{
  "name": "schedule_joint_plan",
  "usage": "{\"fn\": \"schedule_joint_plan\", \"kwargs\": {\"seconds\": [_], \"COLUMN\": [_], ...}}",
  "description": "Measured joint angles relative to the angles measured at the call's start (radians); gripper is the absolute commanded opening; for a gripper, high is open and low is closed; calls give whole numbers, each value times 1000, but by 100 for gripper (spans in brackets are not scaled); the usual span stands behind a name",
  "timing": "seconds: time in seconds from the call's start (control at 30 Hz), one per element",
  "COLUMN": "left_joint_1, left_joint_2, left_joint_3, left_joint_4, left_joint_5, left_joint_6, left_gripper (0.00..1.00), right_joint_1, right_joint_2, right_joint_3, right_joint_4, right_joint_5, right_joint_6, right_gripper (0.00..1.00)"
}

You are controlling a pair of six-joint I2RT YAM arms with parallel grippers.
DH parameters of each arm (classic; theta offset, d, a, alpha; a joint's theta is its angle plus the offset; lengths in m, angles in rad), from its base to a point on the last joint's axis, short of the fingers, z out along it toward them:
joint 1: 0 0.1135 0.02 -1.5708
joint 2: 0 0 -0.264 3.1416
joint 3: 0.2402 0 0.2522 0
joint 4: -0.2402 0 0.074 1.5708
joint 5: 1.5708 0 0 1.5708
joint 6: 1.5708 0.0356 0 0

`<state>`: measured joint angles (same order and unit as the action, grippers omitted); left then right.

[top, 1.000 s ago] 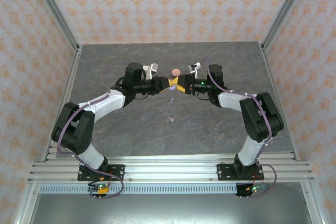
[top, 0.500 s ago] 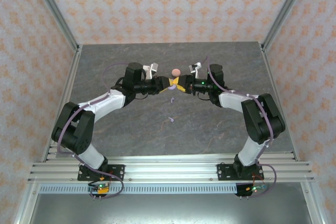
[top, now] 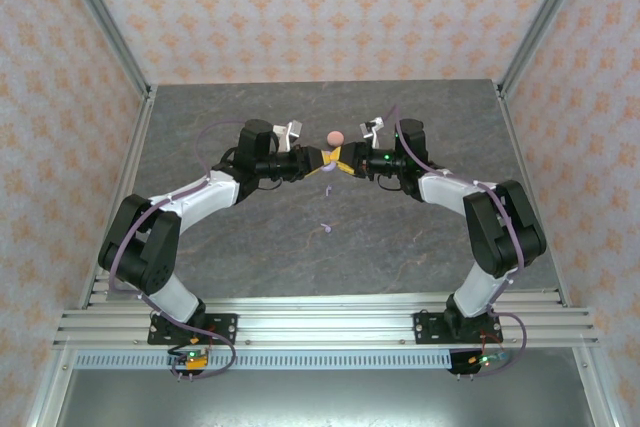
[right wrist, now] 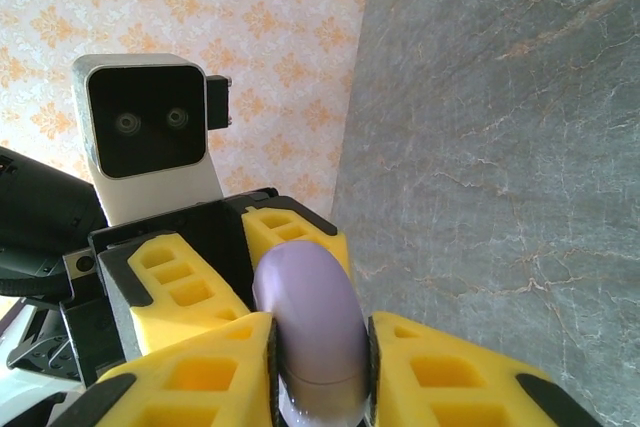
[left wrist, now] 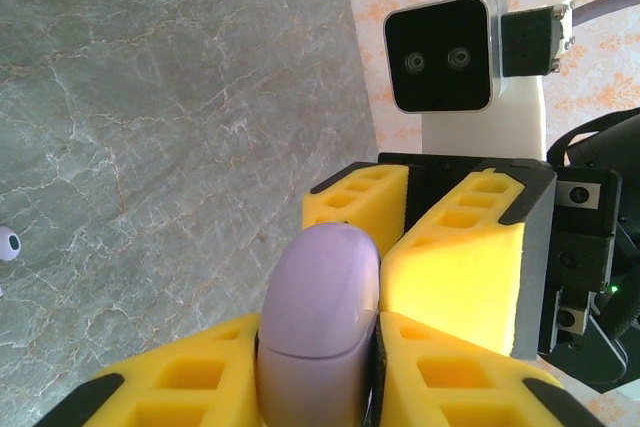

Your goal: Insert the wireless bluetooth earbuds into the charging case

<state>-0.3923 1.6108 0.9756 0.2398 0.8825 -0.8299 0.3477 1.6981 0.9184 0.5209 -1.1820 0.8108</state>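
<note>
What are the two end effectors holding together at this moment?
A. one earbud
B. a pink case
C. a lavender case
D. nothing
C: the lavender case sits pinched between the yellow fingers of the left end effector, and the right end effector closes on the same case from the other side.
</note>
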Motion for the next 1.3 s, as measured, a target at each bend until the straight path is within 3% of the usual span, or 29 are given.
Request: {"fn": "schedule_joint_plan", "kwargs": {"seconds": [0.27,1.13,1.3], "left_joint_1": [-2,15,18], "left_joint_2": [0,-13,-9], "left_joint_3": [1,157,185], "left_joint_4": [2,-50,-67], "left_joint_5": [9,87,101], "left_joint_6": [1,91,98], "left_gripper": [19,18,19], "right_joint_1": [-1,-39,-46], "right_joint_2": [-2,-66,-66], "right_joint_3": [0,117,141], "right_joint_4": [-1,-54,-68], "right_joint_5": [-11,-87,-105], "right_joint_6": [1,-4,-15], "right_gripper": [38,37,32]}}
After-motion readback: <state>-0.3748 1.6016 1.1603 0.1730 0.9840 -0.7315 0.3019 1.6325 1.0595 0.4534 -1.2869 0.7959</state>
